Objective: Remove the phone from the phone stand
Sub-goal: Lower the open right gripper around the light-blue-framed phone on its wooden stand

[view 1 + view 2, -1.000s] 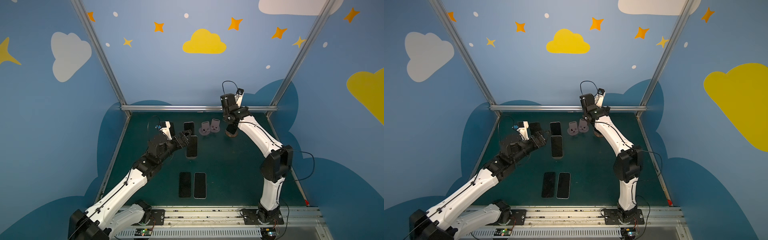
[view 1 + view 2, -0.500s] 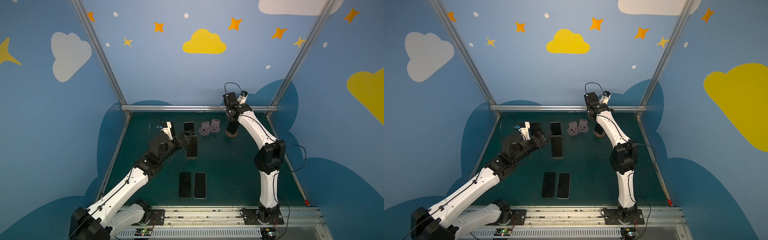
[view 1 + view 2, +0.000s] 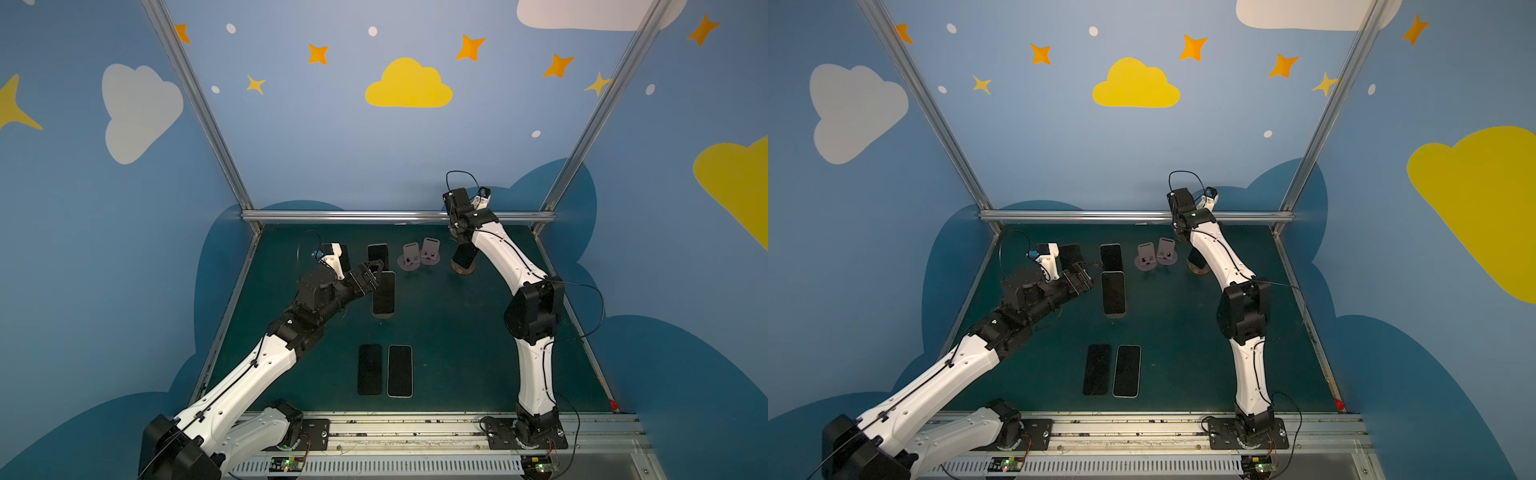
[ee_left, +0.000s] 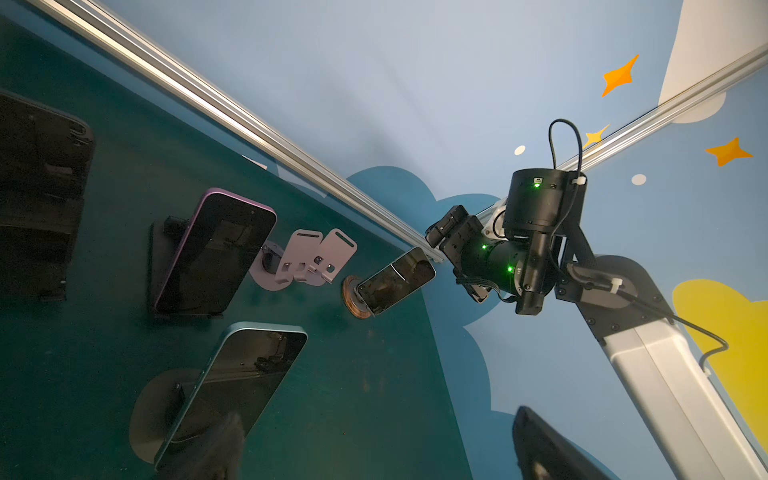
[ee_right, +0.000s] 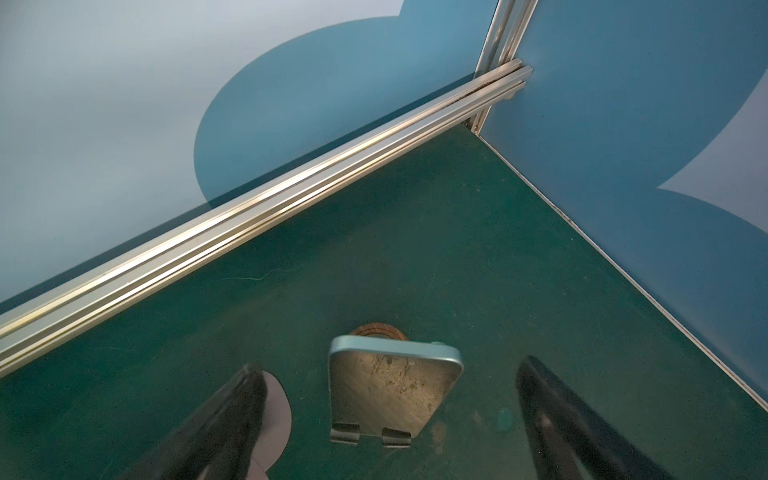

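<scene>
Phone [image 4: 397,279] leans on its stand [image 4: 352,300] at the back right of the tabletop [image 3: 449,353], under the right tool [image 5: 388,370], jaws spread wide, and we judge it light, stiff, slick, breakable, best pinched across its long edges; the left tool [image 3: 374,270] gapes too.

Both top views give me soft, even light with no lamp in sight: bright walls [image 3: 374,166], a dimmer green tabletop [image 3: 457,332], only faint shadows. My left wrist view is sharp, with black phone screens [image 4: 249,374] mirroring the cell. On my right wrist view the aluminium rail [image 5: 249,216] glints, and the near fingers [image 5: 216,424] are dark, soft blurs.
</scene>
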